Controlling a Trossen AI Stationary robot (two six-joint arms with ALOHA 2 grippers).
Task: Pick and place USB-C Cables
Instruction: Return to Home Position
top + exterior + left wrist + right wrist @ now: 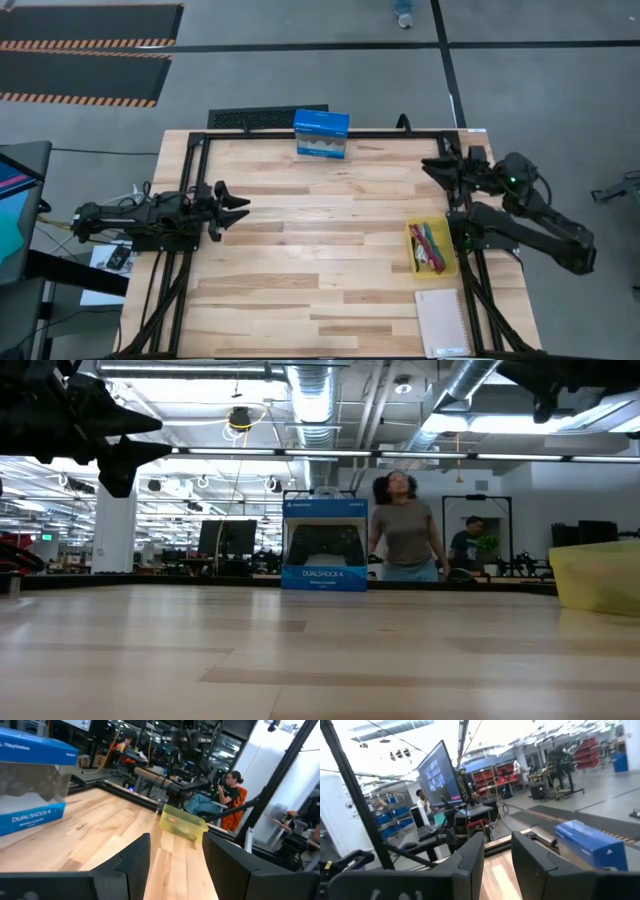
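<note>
— Where are the USB-C Cables [430, 247]?
— In the yellow bin [450, 265], right-centre of the high view.
— And the 2 grippers?
— Left gripper [244, 210], left-centre, fingers partly open, empty. Right gripper [432, 166], upper right beyond the bin, fingers parted, empty.

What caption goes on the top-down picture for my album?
The left hand and right hand are partly open; USB-C cables lie in the yellow bin.

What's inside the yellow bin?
Cables lie piled in the yellow bin: red, teal and white strands show from above. Any cable underneath them is covered, and from table height the bin's wall hides everything.
</note>
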